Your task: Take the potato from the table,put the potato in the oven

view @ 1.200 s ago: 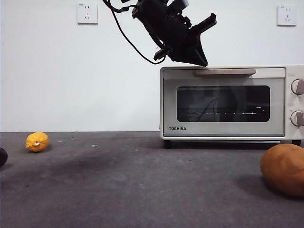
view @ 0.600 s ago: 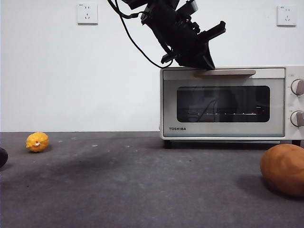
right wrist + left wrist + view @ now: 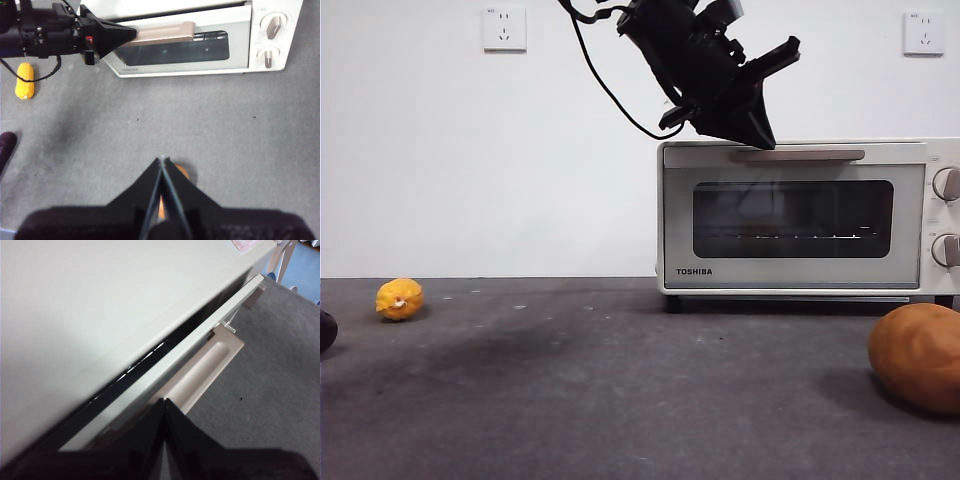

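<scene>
the table (image 3: 570,400), dark grey and mottled, fills the lower half of the front view. at its back right stands the toshiba toaster oven (image 3: 790,270), and its door has just cracked open at the top: a dark slit shows along the door's upper edge in the left wrist view, where half a second ago the door sat flush. the left gripper (image 3: 760,125) has come down to the near end of the beige bar handle (image 3: 798,155), its jaws pressed together with nothing between them, tip hooked at the handle. i judge the door-opening step is under way, so the oven is not yet ready to load. the potato (image 3: 918,355) lies untouched on the table at the right, well in front of the oven, with the right gripper (image 3: 161,165) above it, jaws closed and empty. the small yellow fruit (image 3: 399,298) sits far left.
</scene>
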Robot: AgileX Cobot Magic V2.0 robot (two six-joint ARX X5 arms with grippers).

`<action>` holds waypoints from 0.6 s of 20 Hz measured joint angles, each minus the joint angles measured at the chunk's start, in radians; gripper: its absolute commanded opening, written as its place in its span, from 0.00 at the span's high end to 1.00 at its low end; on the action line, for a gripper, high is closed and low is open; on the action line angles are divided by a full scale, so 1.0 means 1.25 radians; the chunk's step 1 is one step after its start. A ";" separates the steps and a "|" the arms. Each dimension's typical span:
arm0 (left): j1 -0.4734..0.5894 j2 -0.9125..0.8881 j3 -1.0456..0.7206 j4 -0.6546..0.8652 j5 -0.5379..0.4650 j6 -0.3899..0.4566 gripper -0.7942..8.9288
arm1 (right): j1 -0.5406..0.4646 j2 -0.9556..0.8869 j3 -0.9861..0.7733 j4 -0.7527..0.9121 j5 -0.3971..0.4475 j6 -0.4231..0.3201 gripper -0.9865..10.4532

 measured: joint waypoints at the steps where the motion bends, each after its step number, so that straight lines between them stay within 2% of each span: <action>1: -0.005 0.000 0.000 -0.002 -0.005 0.000 0.92 | 0.000 -0.007 0.000 -0.006 0.000 -0.001 0.91; 12: -0.048 -0.003 0.000 -0.165 0.013 -0.001 0.92 | 0.000 -0.107 0.000 -0.071 0.000 -0.002 0.91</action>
